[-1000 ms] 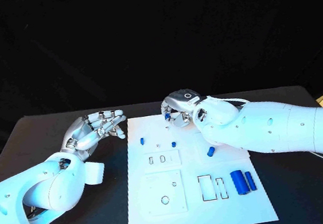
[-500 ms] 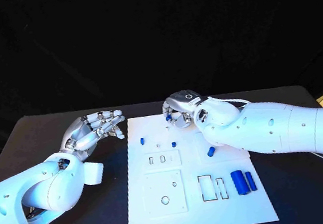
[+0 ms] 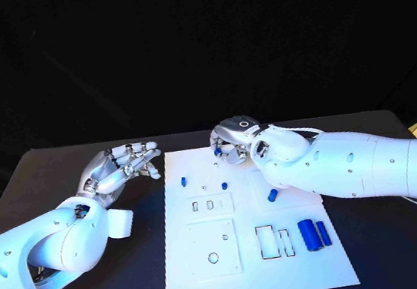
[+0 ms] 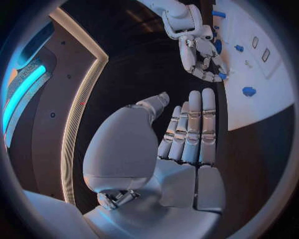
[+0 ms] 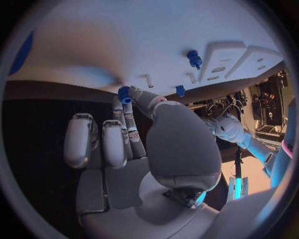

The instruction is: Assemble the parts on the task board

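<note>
Though the right robot hand (image 3: pixel 232 140) pinches a small blue part (image 5: pixel 124 94) at the task board (image 3: pixel 189 283) upper centre, most parts lie loose (left robot hand (image 3: pixel 124 168) spread, empty).

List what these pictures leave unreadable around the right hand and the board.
- Head view: the right hand covers the small blue part at the task board far edge; its grip is hidden.
- Right wrist view: the blue part sits at the fingertips; its shape is too small to tell.
- Head view: slot depths are unreadable.
</note>
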Tool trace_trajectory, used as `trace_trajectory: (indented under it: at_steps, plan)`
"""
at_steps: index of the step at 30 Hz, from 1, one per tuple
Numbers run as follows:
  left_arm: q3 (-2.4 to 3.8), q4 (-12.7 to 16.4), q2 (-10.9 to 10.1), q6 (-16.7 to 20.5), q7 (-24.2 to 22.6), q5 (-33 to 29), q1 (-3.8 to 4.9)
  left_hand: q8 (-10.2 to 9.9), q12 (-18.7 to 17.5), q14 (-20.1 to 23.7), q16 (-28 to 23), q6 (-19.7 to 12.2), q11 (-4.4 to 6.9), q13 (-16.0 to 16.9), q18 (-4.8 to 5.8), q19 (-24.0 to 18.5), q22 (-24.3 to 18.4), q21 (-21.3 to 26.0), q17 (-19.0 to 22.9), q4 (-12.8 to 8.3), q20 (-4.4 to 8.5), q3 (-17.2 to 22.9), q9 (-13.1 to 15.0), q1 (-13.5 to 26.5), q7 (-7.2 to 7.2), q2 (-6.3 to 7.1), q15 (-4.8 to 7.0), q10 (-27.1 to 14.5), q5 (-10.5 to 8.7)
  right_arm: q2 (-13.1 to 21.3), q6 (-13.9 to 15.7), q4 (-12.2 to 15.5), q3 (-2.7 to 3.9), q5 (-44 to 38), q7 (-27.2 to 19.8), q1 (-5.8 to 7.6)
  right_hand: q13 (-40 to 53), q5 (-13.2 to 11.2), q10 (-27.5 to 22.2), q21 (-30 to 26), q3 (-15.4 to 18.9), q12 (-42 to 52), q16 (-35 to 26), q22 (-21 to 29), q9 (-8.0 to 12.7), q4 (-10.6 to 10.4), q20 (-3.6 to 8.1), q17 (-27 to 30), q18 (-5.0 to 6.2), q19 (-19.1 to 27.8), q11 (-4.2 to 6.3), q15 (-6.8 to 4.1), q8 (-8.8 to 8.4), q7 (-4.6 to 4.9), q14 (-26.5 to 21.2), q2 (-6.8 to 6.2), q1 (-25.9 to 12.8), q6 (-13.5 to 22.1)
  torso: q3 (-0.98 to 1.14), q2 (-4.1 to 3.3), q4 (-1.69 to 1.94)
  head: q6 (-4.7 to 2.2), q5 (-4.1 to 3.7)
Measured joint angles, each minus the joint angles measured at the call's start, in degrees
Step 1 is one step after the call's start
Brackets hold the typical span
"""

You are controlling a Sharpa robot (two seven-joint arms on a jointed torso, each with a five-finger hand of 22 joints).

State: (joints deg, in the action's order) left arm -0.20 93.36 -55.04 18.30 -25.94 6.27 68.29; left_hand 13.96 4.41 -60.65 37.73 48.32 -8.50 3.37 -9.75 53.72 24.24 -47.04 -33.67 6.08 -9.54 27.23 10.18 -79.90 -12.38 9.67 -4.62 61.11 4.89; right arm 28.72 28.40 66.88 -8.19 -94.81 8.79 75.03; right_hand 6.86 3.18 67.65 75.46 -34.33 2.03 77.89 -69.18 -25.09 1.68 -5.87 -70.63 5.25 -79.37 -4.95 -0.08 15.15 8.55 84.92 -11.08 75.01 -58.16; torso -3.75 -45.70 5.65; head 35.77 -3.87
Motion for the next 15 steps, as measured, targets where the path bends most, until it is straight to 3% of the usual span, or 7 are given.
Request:
trace_trajectory:
  at_steps: [1, 3, 5, 8, 15]
  plan:
    - [0.0, 0.0, 0.0, 0.0, 0.01, 0.0, 0.0, 0.0, 0.0, 0.0, 0.0, 0.0, 0.0, 0.0, 0.0, 0.0, 0.0, 0.0, 0.0, 0.0, 0.0, 0.0, 0.0, 0.0, 0.0, 0.0, 0.0, 0.0, 0.0, -0.01, 0.08, -0.04, 0.0, 0.08, -0.04, -0.01, 0.46, 0.05, -1.0, -0.65, -0.01, 0.56, -0.01, 0.76, 0.04, 0.0, -0.09, 0.63, 0.0, 0.08, -0.44, 0.66, -0.65, 0.02, -0.68, 0.0, 0.0, 0.87, -0.02, 0.0, 0.0, -0.01, 0.0]
    - [0.0, 0.0, -0.01, -0.01, 0.03, 0.0, 0.0, 0.0, 0.0, 0.0, 0.0, 0.0, 0.0, 0.0, 0.01, 0.0, 0.0, 0.0, 0.0, 0.0, 0.0, 0.0, 0.0, 0.0, 0.0, 0.0, 0.0, 0.0, 0.0, -0.03, 0.2, -0.13, 0.0, 0.23, -0.12, -0.01, 0.47, 0.05, -2.58, -1.84, -0.03, 0.89, -0.12, 2.34, 0.03, 0.0, -0.65, 1.9, 0.02, 0.66, -0.84, 0.69, -1.32, 0.3, -0.69, 0.0, 0.0, 1.94, -0.03, 0.0, 0.0, -0.02, -0.01]
    - [0.0, 0.0, -0.02, -0.02, 0.06, 0.0, 0.0, 0.0, 0.0, 0.0, 0.0, 0.0, 0.0, 0.0, 0.0, 0.0, 0.01, 0.0, 0.0, 0.0, 0.0, 0.0, 0.0, 0.0, 0.0, 0.0, 0.0, 0.0, 0.0, -0.07, 0.24, -0.25, 0.0, 0.45, -0.25, -0.01, 0.4, 0.05, -3.09, -3.15, -1.88, 0.89, -1.01, 4.21, 0.03, 0.19, -0.69, 3.31, 0.04, 0.73, -0.79, 0.7, -1.98, 0.45, -0.68, -1.38, -1.37, 2.53, -0.03, 0.0, 0.01, -0.02, -0.03]
    - [0.0, 0.01, -0.05, -0.03, 0.09, 0.01, 0.0, 0.0, 0.0, 0.29, 0.0, 0.0, 0.0, 0.0, 0.0, 0.0, 0.01, 0.0, -0.01, 0.0, 0.0, 0.0, 0.0, 0.0, 0.0, 0.0, -0.05, 0.0, 0.0, -0.15, 0.18, -0.35, 0.0, 0.66, -0.39, 0.0, 0.17, 0.05, -5.13, -4.7, -1.99, 0.89, -2.34, 6.01, 0.04, 0.06, -1.29, 4.76, 0.06, 1.93, -1.4, 0.7, -2.67, 0.53, -0.68, -1.35, -1.35, 4.17, -0.06, 0.0, 0.03, 0.07, -0.05]
    - [0.0, -0.13, 0.05, -0.05, 0.11, 0.01, 0.0, 0.0, 0.0, 0.39, 0.0, 0.0, 0.0, 0.0, 0.0, 0.0, 0.01, 0.0, -0.02, 0.0, 0.0, 0.0, 0.0, 0.0, 0.0, 0.0, 0.0, 0.0, 0.0, -0.24, -0.19, -0.56, 0.01, 0.92, -0.52, 0.01, 0.1, 0.05, -5.57, -5.36, -1.98, 0.89, -2.35, 6.59, 0.04, 0.05, -1.18, 5.17, 0.06, 2.63, -1.18, 0.71, -3.32, 0.56, -0.68, -1.35, -1.35, 4.45, -0.1, -0.02, 0.04, 0.12, -0.06]
